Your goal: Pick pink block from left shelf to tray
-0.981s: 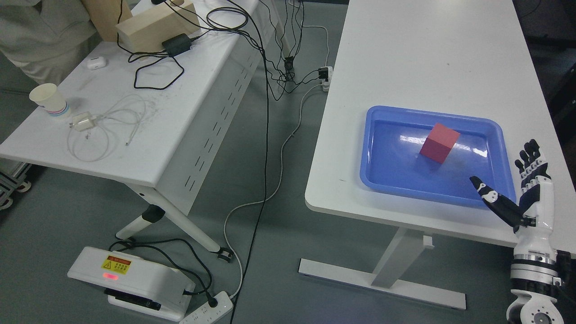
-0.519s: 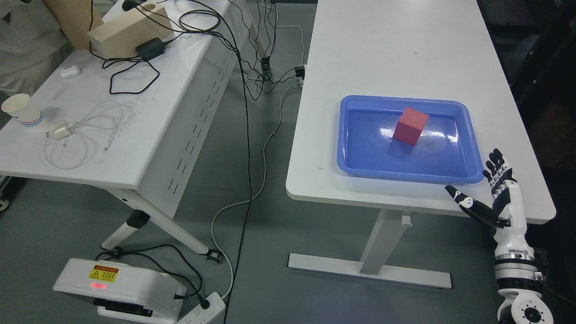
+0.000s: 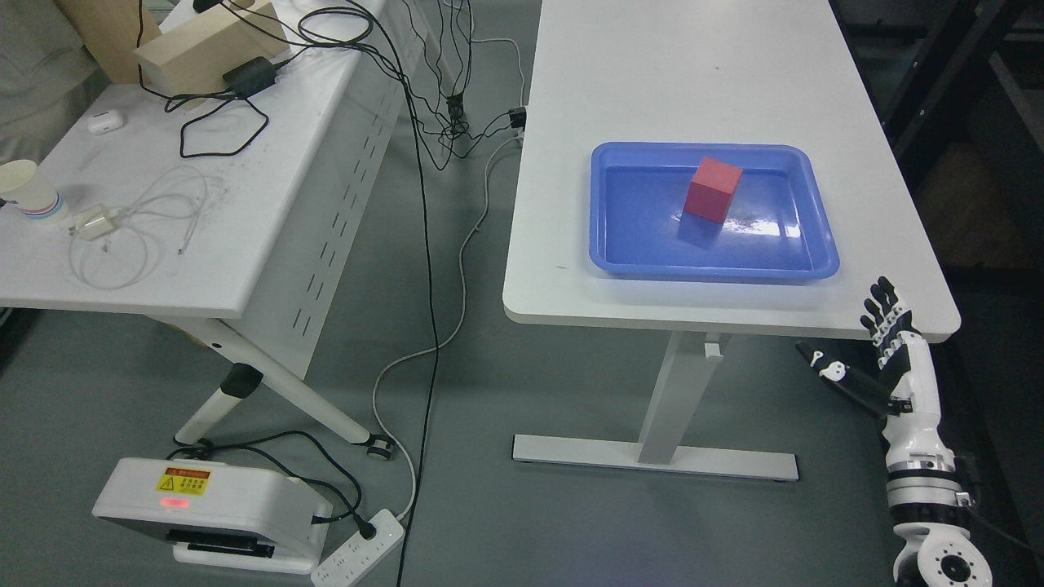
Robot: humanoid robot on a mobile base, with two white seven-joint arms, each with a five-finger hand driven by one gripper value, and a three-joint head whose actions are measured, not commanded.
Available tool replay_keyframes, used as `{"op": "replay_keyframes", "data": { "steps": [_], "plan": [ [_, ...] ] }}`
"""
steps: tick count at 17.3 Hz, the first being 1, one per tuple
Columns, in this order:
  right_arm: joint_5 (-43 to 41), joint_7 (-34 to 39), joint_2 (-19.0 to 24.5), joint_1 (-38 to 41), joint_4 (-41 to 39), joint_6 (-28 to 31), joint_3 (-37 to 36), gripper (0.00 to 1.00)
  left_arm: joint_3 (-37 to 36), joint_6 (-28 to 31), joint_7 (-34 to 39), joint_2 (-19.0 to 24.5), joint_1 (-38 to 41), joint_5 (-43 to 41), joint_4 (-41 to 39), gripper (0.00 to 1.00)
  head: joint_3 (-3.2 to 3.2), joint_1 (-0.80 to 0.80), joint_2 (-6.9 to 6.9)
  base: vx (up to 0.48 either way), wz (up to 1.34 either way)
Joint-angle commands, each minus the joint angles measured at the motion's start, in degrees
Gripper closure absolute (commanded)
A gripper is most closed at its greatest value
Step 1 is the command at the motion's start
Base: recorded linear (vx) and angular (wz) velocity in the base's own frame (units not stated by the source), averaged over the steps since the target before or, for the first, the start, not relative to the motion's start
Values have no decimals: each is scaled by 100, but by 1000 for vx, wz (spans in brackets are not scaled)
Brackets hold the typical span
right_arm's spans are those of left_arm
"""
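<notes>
As far as I can judge from the head cam, the job's basically done: pink block [image 3: 712,190] sits inside the blue tray [image 3: 620,244], toward the back and a bit right of centre, resting flat, touching nothing but the tray floor. Looks more red-pink to me, but it's the only block around, so I take it as the one. Nothing left to carry; I don't see any shelf in frame, so can't check the pickup end. What's left, imo, is just parking the arm.

R hand [image 3: 885,359] is at the table's near edge, fingers reaching over it just left of the near right corner, well apart from tray and block. Fingers straight and spread, thumb stuck out to the side, holding nothing. L arm isn't in shot at all.

Counts:
- 1 block, 1 tray, both on the right table [image 3: 693,73], which otherwise carries nothing I can see.
- 2 tables total; left table [image 3: 269,204] has 1 paper cup [image 3: 31,192], 1 white charger w/ coiled cable [image 3: 94,222], 1 earbud case [image 3: 106,122], 1 black adapter [image 3: 249,75], 1 wooden box [image 3: 204,45].
- Floor: 1 white unit w/ warning label [image 3: 204,509], 1 power strip [image 3: 359,558], several loose cables, too tangled to count.
- 1 person, only a bit of clothing at the top left edge.
</notes>
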Motion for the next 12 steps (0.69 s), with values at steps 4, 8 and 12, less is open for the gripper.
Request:
{"op": "replay_keyframes", "data": {
  "steps": [4,8,12],
  "plan": [
    [-2,3,-100,7,57,-35,61,0,0,-4,0,100,-185,-9,-100,0,0,0,0,-128,0],
    [-2,12,-100,-2,57,-44,61,0,0,-4,0,100,-185,0,-100,0,0,0,0,-68,-24],
    [-11,21,-100,-2,57,-52,61,0,0,-4,0,100,-185,0,-100,0,0,0,0,14,21]
  ]
}}
